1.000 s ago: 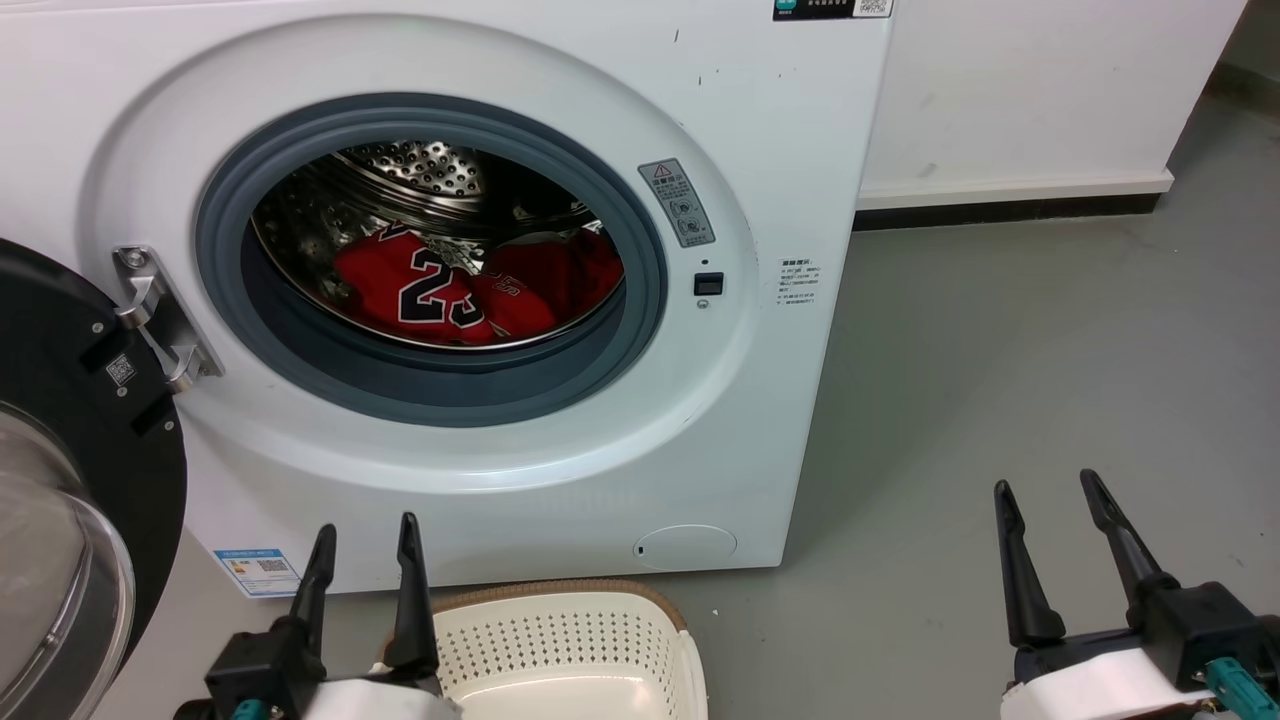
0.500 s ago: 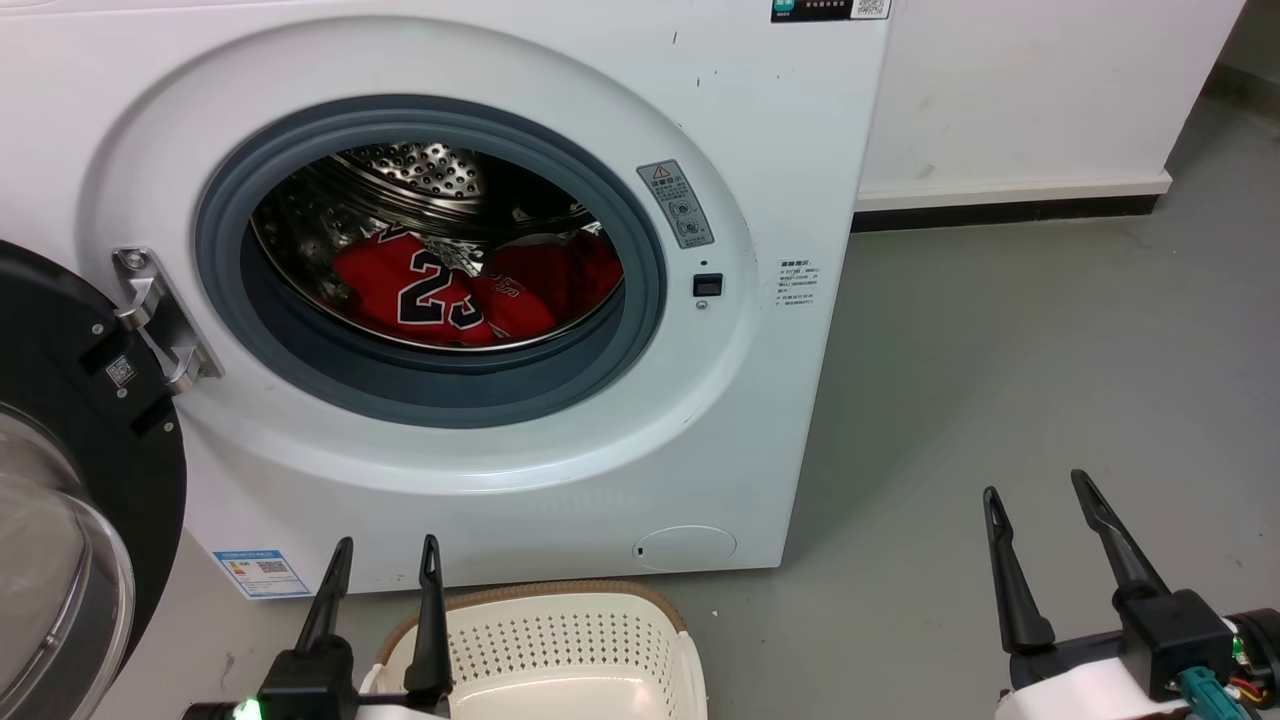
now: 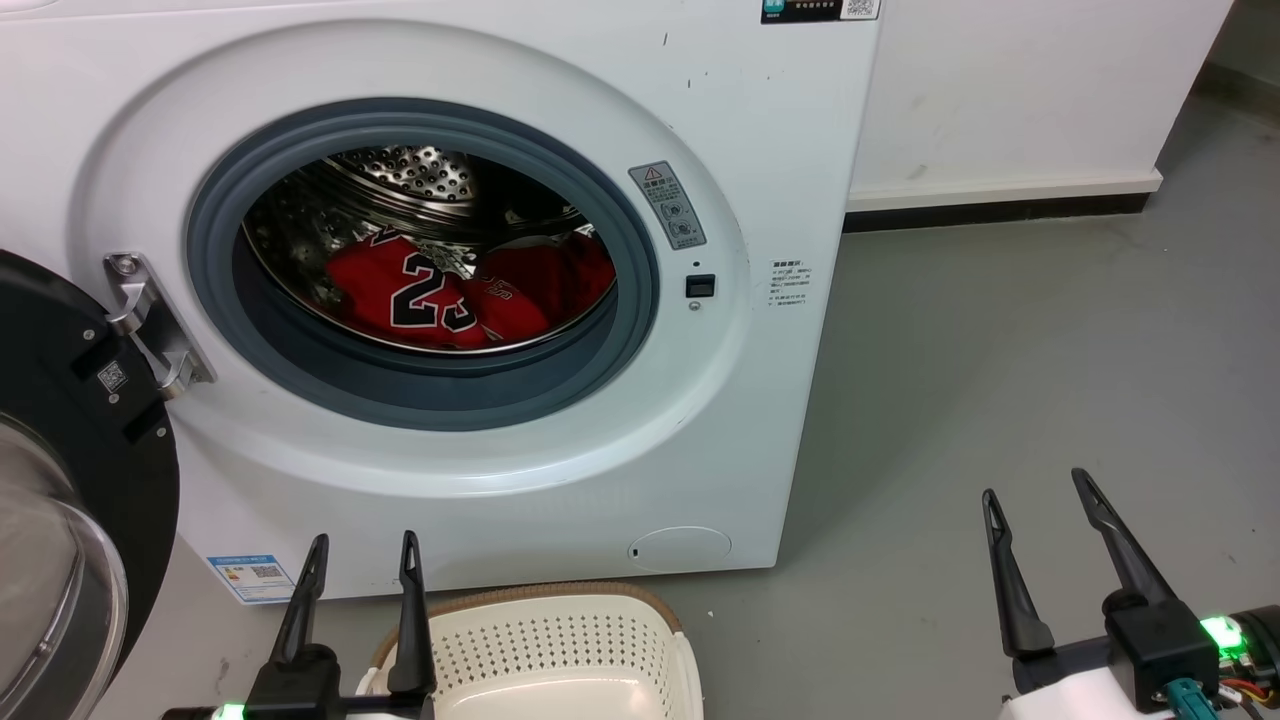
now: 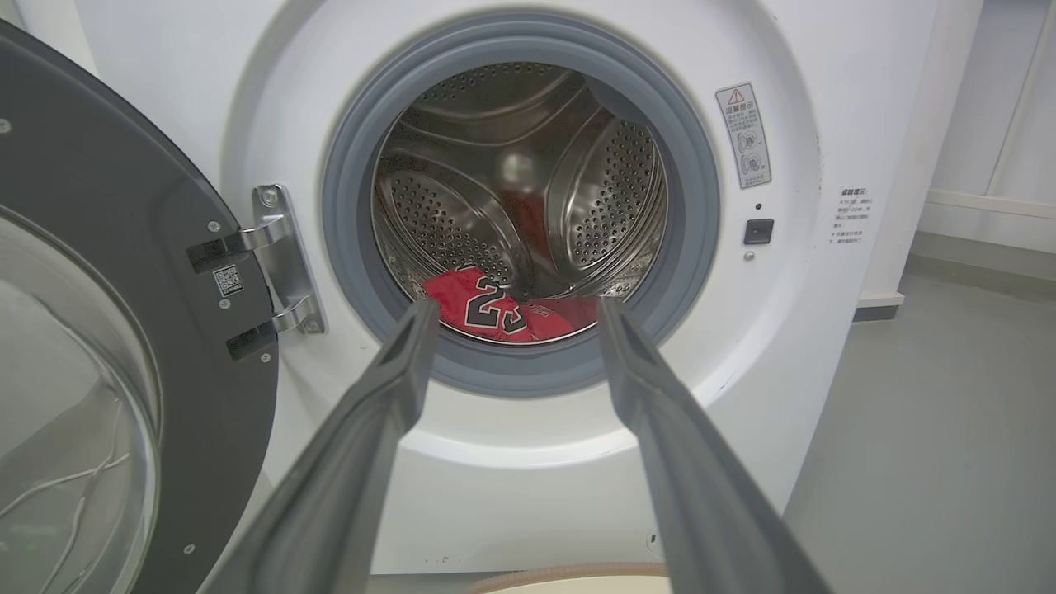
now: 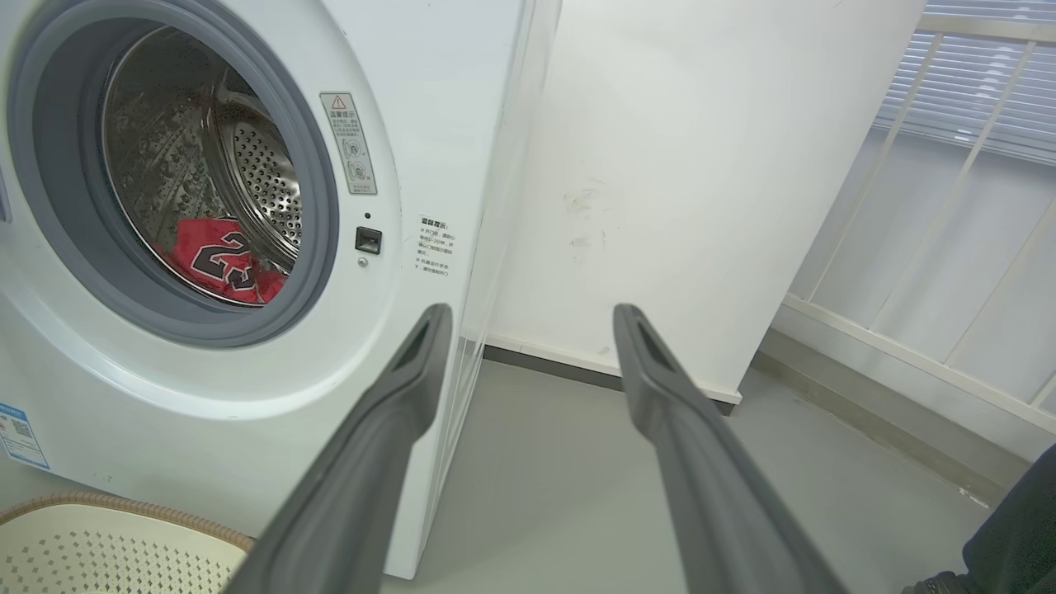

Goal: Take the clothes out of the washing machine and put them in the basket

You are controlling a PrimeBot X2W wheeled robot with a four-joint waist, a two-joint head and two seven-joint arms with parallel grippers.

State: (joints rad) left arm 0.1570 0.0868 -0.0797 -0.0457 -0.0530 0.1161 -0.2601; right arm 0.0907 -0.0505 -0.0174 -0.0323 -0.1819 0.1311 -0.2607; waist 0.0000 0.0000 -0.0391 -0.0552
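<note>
Head view showed, nearest the robot, a cream perforated plastic laundry basket with a brown woven-look rim (image 3: pixel 560 589) on the grey floor (image 3: pixel 1000 350), just before the foot of the large white front-loading washing machine (image 3: pixel 760 400). A small blue label (image 3: pixel 250 577) was stuck low on the machine's front, left of the basket.

To the left, the black-framed round glass door (image 3: pixel 70 420) hung swung wide on its metal hinge (image 3: pixel 150 320), flanking the opening on the left arm's side. The mouth stood open within the grey rubber door ring (image 3: pixel 640 300). At the bottom of the perforated steel drum (image 3: pixel 420 175) lay the red basketball clothes (image 3: pixel 430 295) in a heap, one showing a black, white-outlined "23", well apart from both grippers.

The left gripper (image 3: pixel 363 542) stood at the basket's left edge, its two long dark fingers (image 3: pixel 412 620) parted, gripping nothing and pointing up toward the machine. In the left wrist view they framed the opening, with the red heap between the tips. The right gripper (image 3: pixel 1035 487) hovered well to the right over the floor, likewise spread and empty. In the right wrist view it aimed past the machine's right corner toward a white wall (image 5: pixel 701 165) and its dark skirting (image 5: pixel 561 363).
</note>
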